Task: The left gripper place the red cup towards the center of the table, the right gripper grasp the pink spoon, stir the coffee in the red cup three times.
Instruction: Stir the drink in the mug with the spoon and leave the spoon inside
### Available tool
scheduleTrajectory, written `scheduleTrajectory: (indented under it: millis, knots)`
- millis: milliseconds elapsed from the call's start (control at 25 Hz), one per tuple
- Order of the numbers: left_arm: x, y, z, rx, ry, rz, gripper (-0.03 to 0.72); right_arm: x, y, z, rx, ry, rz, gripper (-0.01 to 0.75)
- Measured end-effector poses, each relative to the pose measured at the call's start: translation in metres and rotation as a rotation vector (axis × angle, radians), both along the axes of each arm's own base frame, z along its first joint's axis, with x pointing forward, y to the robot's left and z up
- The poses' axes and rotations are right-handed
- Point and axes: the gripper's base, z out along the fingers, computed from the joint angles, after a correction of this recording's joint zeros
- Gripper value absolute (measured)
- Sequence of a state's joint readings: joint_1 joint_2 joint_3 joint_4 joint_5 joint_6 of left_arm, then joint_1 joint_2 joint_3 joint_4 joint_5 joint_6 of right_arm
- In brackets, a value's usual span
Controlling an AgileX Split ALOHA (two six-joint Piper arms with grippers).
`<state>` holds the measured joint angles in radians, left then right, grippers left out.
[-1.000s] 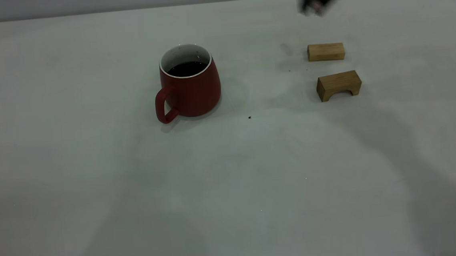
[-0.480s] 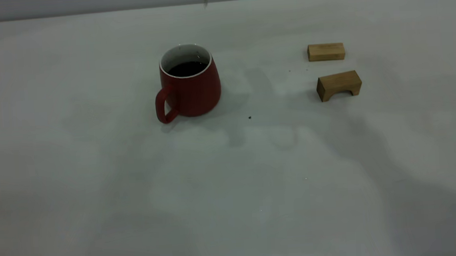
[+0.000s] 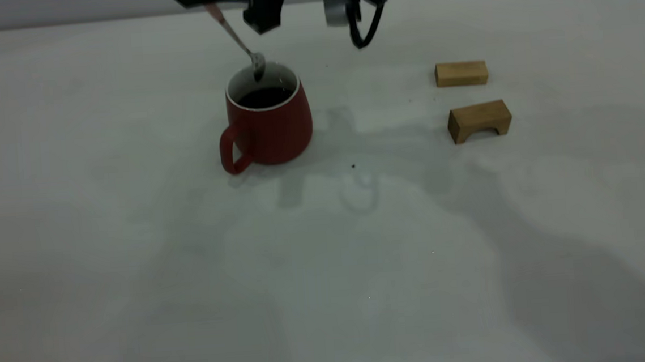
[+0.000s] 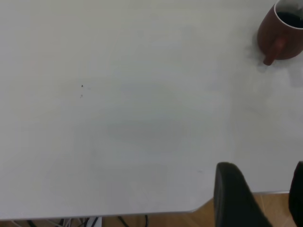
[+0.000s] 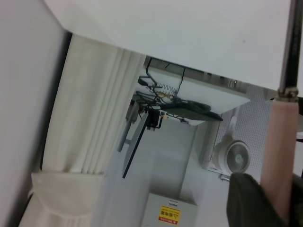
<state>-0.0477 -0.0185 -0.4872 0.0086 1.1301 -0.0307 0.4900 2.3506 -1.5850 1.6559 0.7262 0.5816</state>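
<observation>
The red cup [image 3: 270,122] stands upright near the table's middle with its handle toward the front left, and dark coffee [image 3: 264,97] fills it. My right gripper [image 3: 205,2] hangs above and behind the cup, shut on the pink spoon [image 3: 233,35]. The spoon slants down, and its metal bowl sits at the cup's far rim, over the coffee. In the right wrist view the pink handle [image 5: 283,156] runs between the dark fingers [image 5: 248,201]. My left gripper [image 4: 267,198] is open and holds nothing. It hovers past the table's edge, far from the cup [image 4: 284,30].
Two tan wooden blocks lie to the right of the cup: a flat one [image 3: 461,73] and an arched one [image 3: 479,120]. A black cable loop [image 3: 368,24] hangs from the right arm behind the cup. The off-white table [image 3: 329,271] stretches to the front.
The right gripper has swung from the back right over to the cup. The spoon's bowl now sits at the cup's rim. Cup and blocks have not moved.
</observation>
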Motion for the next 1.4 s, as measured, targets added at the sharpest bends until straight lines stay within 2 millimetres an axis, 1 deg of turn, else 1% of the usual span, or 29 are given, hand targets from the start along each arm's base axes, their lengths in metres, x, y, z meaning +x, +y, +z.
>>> scheduleTrajectory:
  millis: [280,400,520,640,840,920,1000,1080,1160,1240,1320,1400]
  knots:
    - [0.000,0.000,0.000,0.000,0.000,0.000,0.363,0.005,0.001,-0.045,-0.023,0.084,-0.043,0.133]
    - [0.000,0.000,0.000,0.000,0.000,0.000,0.363,0.007,0.004,-0.056,-0.003,0.089,-0.031,0.133]
    - [0.000,0.000,0.000,0.000,0.000,0.000,0.363,0.013,0.007,-0.055,0.012,0.026,-0.004,0.133]
    - [0.000,0.000,0.000,0.000,0.000,0.000,0.363,0.017,0.004,-0.052,0.013,0.012,0.001,0.133]
    - [0.000,0.000,0.000,0.000,0.000,0.000,0.363,0.024,-0.018,-0.057,-0.020,0.157,-0.042,0.133]
    - [0.000,0.000,0.000,0.000,0.000,0.000,0.363,0.024,-0.020,-0.059,-0.024,0.207,-0.054,0.133]
    - [0.000,0.000,0.000,0.000,0.000,0.000,0.363,0.019,-0.014,-0.059,-0.026,0.217,-0.037,0.133]
    - [0.000,0.000,0.000,0.000,0.000,0.000,0.363,0.015,-0.005,-0.058,-0.019,0.182,-0.012,0.133]
    - [0.000,0.000,0.000,0.000,0.000,0.000,0.363,0.012,0.003,-0.055,-0.009,0.101,0.022,0.133]
    - [0.000,0.000,0.000,0.000,0.000,0.000,0.363,0.013,0.005,-0.054,-0.008,0.020,0.047,0.133]
    - [0.000,0.000,0.000,0.000,0.000,0.000,0.363,0.016,0.001,-0.054,-0.016,-0.029,0.052,0.133]
    - [0.000,0.000,0.000,0.000,0.000,0.000,0.362,0.021,-0.007,-0.054,-0.026,-0.035,0.045,0.133]
